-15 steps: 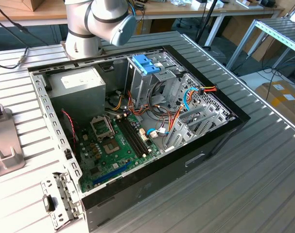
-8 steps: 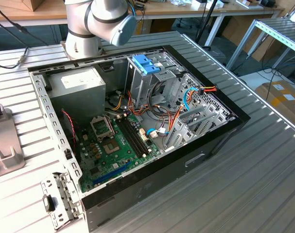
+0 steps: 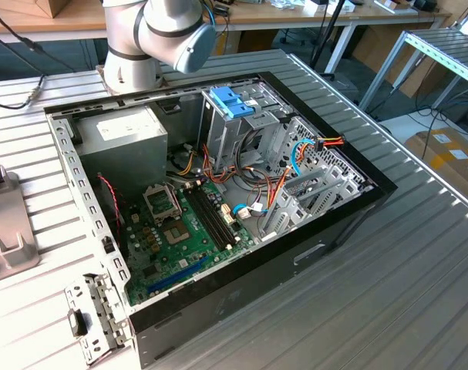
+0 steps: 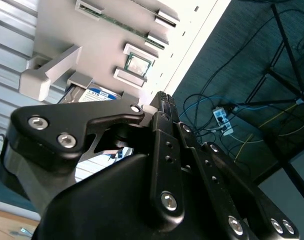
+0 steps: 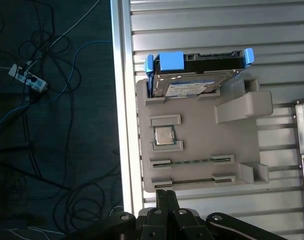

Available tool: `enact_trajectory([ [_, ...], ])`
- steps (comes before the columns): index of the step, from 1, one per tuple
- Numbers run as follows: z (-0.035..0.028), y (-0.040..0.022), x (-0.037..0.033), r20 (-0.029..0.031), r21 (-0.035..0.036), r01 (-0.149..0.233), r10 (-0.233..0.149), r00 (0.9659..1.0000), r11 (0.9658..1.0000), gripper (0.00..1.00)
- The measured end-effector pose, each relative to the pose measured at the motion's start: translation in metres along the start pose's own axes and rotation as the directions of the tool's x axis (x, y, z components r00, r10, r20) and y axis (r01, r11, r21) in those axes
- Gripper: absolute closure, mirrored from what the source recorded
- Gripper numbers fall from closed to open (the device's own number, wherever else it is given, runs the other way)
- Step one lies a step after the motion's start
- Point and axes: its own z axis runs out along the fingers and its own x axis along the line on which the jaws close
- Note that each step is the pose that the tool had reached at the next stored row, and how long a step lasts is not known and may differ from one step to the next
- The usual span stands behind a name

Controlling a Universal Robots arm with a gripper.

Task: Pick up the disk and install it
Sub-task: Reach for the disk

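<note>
The gripper [image 5: 167, 194] is closed, its black fingers pressed together with nothing between them. It hangs above the near end of a grey moulded holder [image 5: 202, 120] that lies on the slatted aluminium table [image 5: 202, 25].

Taking the way the fingers point as 12 o'clock, the disk [image 5: 197, 75] is roughly dead ahead at 12 o'clock, well apart from the fingertips. It stands on its long edge in the slot at the holder's far end, with blue plastic mounting pieces [image 5: 149, 67] at both ends and its white-and-blue label facing the gripper. Between the gripper and the disk the holder carries a processor chip [image 5: 164, 135] and two memory sticks [image 5: 192, 160] in their slots.

In the second wrist view the gripper [image 4: 163, 100] partly covers the disk [image 4: 99, 94], and a corner of the label shows beside the linkage.

In the exterior view the open computer case [image 3: 349, 208] lies on the table [image 3: 388, 308]. From the motherboard [image 3: 180, 231], the power supply [image 3: 126, 139] is at about 11 o'clock and the drive cage with light-blue handles [image 3: 234, 100] at 1 o'clock. The arm [image 3: 156, 38] stands beyond the case at about 12 o'clock, and part of the holder [image 3: 2, 223] shows at 9 o'clock.
</note>
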Motion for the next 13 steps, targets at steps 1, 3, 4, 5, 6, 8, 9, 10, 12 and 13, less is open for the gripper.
enact_trajectory([
  [1,0.0002,0.0004,-0.0013,0.0000,0.0000,0.000,0.000,1.0000,1.0000,0.89],
  [3,0.0010,0.0011,-0.0089,-0.0001,0.0001,0.000,0.000,1.0000,1.0000,0.89],
  [4,0.0013,0.0013,-0.0117,-0.0002,0.0001,0.000,0.000,1.0000,1.0000,0.89],
  [5,0.0017,0.0015,-0.0150,-0.0003,0.0000,0.000,0.000,1.0000,1.0000,0.89],
  [6,0.0022,0.0019,-0.0194,-0.0006,0.0001,0.000,0.000,1.0000,1.0000,0.89],
  [8,0.0030,0.0029,-0.0238,-0.0007,0.0001,0.000,0.000,1.0000,1.0000,0.89],
  [9,0.0034,0.0037,-0.0253,-0.0008,0.0002,0.000,0.000,1.0000,1.0000,0.89],
  [10,0.0038,0.0048,-0.0271,-0.0009,0.0003,0.000,0.000,1.0000,1.0000,0.89],
  [12,0.0049,0.0088,-0.0309,-0.0010,0.0025,0.000,0.000,1.0000,1.0000,0.89],
  [13,0.0055,0.0120,-0.0334,-0.0010,0.0067,0.000,0.000,1.0000,1.0000,0.89],
])
